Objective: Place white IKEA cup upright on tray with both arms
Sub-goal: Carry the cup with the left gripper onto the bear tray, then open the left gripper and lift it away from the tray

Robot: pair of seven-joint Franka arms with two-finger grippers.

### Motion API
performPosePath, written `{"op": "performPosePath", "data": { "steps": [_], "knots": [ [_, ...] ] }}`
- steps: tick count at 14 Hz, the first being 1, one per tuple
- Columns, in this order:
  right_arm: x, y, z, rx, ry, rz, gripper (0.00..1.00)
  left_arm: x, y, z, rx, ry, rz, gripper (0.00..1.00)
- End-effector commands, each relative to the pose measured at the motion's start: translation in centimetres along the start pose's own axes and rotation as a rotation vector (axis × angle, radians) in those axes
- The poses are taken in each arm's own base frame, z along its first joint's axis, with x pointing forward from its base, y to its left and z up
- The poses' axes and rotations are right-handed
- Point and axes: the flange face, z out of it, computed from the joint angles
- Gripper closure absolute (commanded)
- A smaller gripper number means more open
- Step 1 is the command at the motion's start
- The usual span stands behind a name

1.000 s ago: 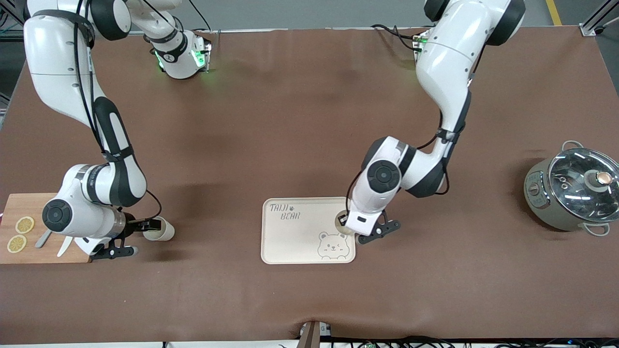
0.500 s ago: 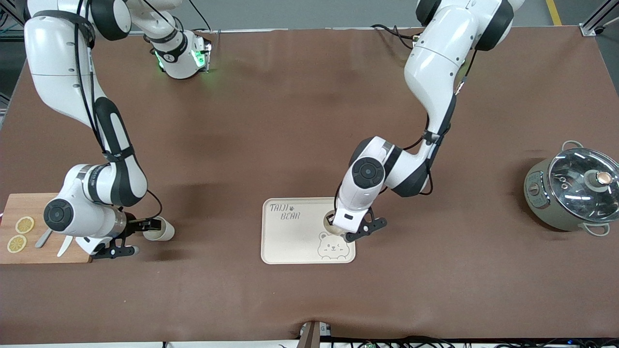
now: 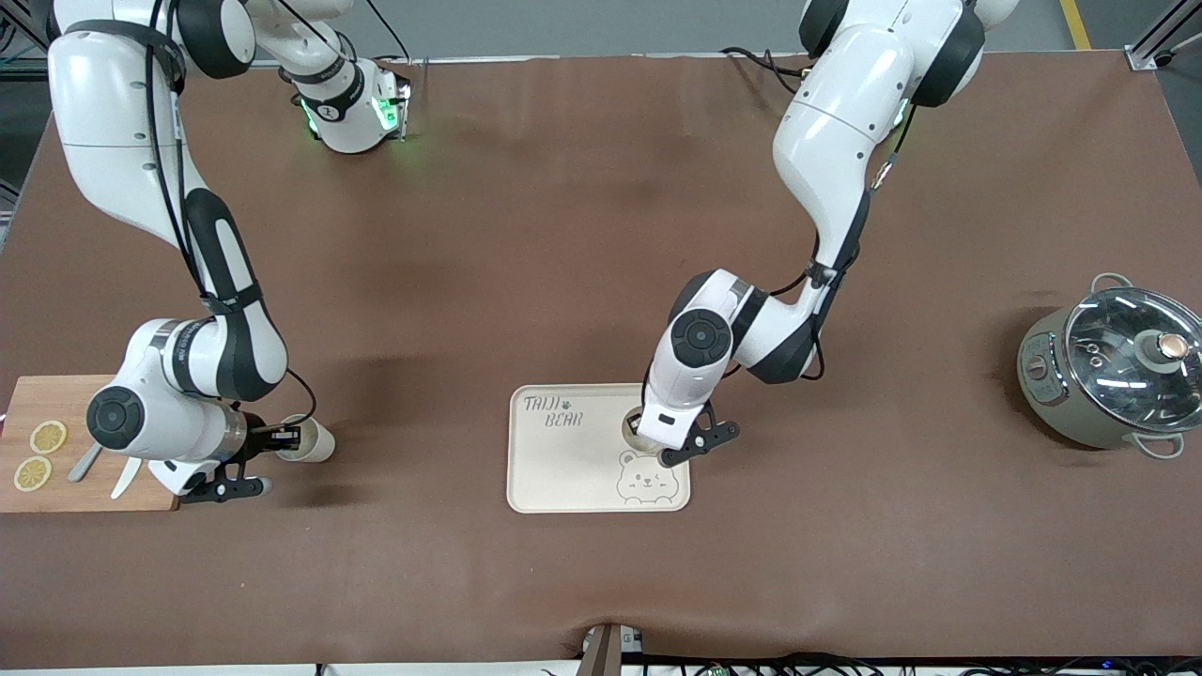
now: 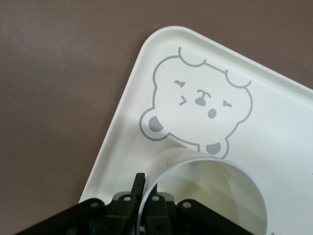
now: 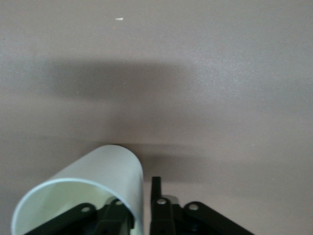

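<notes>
Nearest to the front camera, the tray is lying on the brown table, with its bear drawing at the corner toward the left arm's end. The left gripper is hanging over that part of the tray, just above the bear's head, and it is holding a white cup. In the left wrist view the rim of this cup is passing between the two fingers, one inside and one outside the wall, so the jaws are closed on the rim and the cup is hanging mouth up. I cannot tell if its bottom is already touching the tray.

To do this step well, I think the arm should be lowering straight down, keeping the cup vertical, and opening only when the base is resting flat. A pinch on the rim is thin, so a sideways pull while letting go could be tipping the cup.

Toward the right arm's end, the right gripper is still closing on the wall of a second white cup in the same way, low over the table beside the wooden cutting board with lemon slices. A steel pot is standing well apart, at the left arm's end.
</notes>
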Motion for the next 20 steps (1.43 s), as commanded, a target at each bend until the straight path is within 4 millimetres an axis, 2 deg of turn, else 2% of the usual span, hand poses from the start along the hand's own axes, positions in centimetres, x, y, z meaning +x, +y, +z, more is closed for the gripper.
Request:
{"op": "performPosePath", "data": {
  "steps": [1, 2, 4, 7, 10, 11, 12, 13, 14, 16, 17, 18, 20],
  "knots": [
    [0.2, -0.8, -0.3, 0.011, 0.003, -0.013, 1.00, 0.2, 0.4, -0.1, 0.009, 0.037, 0.004, 0.01],
    [0.2, -0.8, -0.3, 0.011, 0.003, -0.012, 1.00, -0.7, 1.1, -0.6, 0.013, 0.056, 0.017, 0.00],
    [0.2, -0.8, -0.2, 0.011, 0.002, -0.013, 1.00, -0.8, 1.7, -2.8, 0.004, 0.067, -0.052, 0.00],
    [0.2, -0.8, -0.3, 0.012, -0.003, -0.017, 1.00, -0.6, 1.1, -4.7, 0.059, 0.027, -0.062, 0.00],
    [0.2, -0.8, -0.6, 0.012, 0.000, -0.015, 1.00, 2.2, -0.5, -8.1, 0.070, 0.020, -0.090, 0.00],
    [0.1, -1.1, -0.9, 0.015, -0.007, -0.020, 1.00, 3.4, -1.2, -9.9, 0.068, 0.016, -0.068, 0.00],
    [-0.1, -1.6, -1.3, 0.031, -0.031, -0.020, 1.00, 4.7, -2.3, -11.6, 0.071, -0.013, -0.039, 0.00],
    [0.3, -3.3, -2.8, 0.079, -0.045, -0.022, 1.00, 6.0, -3.8, -12.5, 0.075, -0.054, -0.012, 0.00],
    [0.6, -4.4, -4.4, 0.130, -0.059, -0.005, 1.00, 7.9, -5.3, -14.4, 0.063, -0.060, 0.007, 0.00],
    [1.0, -5.2, -6.7, 0.178, -0.075, 0.007, 1.00, 12.4, -9.3, -17.4, 0.049, -0.027, 0.086, 0.00],
    [1.2, -5.5, -7.8, 0.180, -0.068, 0.001, 1.00, 13.9, -10.9, -18.1, 0.051, -0.018, 0.150, 0.00],
    [1.5, -6.3, -8.7, 0.179, -0.061, -0.003, 1.00, 16.0, -13.0, -19.3, 0.046, -0.004, 0.190, 0.00],
    [1.6, -8.0, -9.8, 0.176, -0.056, 0.039, 1.00, 20.5, -18.7, -22.0, 0.036, 0.021, 0.255, 0.00]
  ]
}}
